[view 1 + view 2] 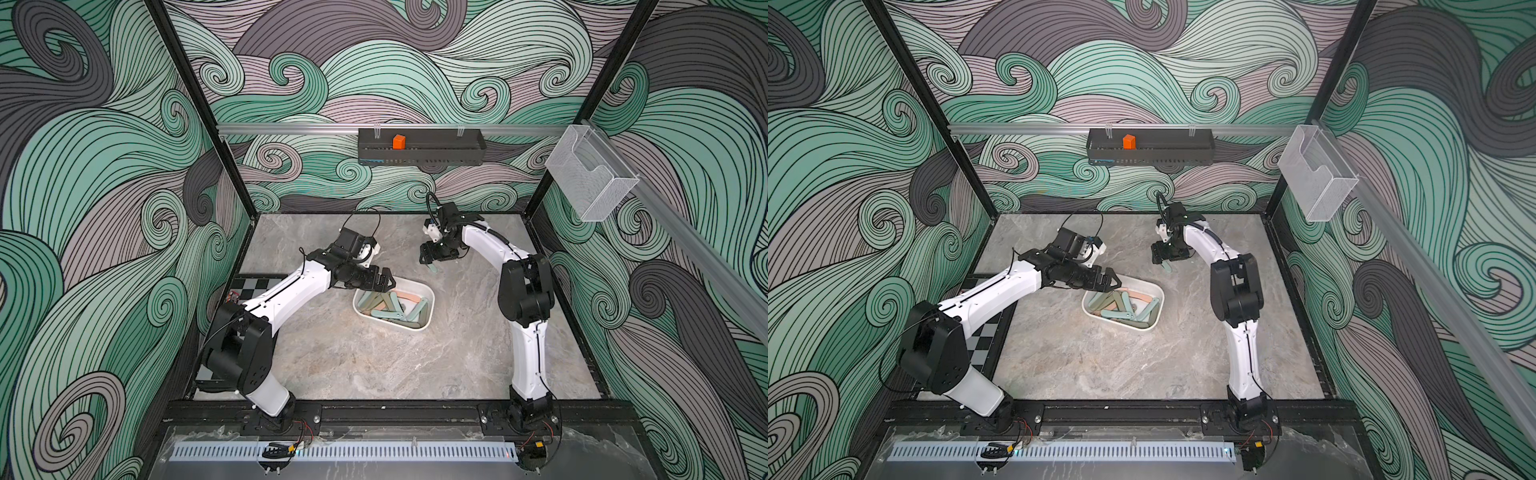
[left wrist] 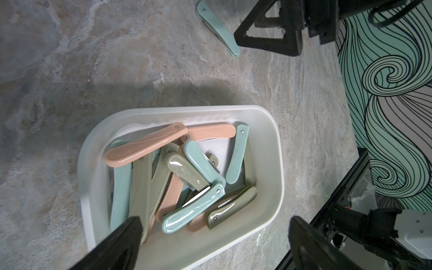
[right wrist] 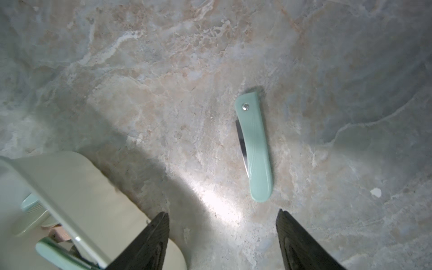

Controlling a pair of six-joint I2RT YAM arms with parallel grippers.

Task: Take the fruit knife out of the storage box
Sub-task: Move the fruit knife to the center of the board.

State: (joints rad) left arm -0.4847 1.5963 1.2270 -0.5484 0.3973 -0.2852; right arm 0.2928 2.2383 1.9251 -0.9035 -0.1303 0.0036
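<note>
One mint-green fruit knife (image 3: 254, 145) lay folded on the marbled desk (image 1: 374, 365), near the white storage box (image 2: 278, 163) on the side toward the desk's far edge. The box sat near the desk's middle and held a jumbled heap of knives (image 2: 187, 177) in pink, mint and olive. The right jaws stood parted above the lone knife, holding nothing; the left jaws gaped wide over the box, likewise empty. Each knife looked light and stiff, its curved plastic handle glossy (probably slippery), with a steel rivet at one end and a sliver of blade showing along one edge. A pinch across the handle's mid-length, clear of the blade, seemed safest; the pile would likely shift.
</note>
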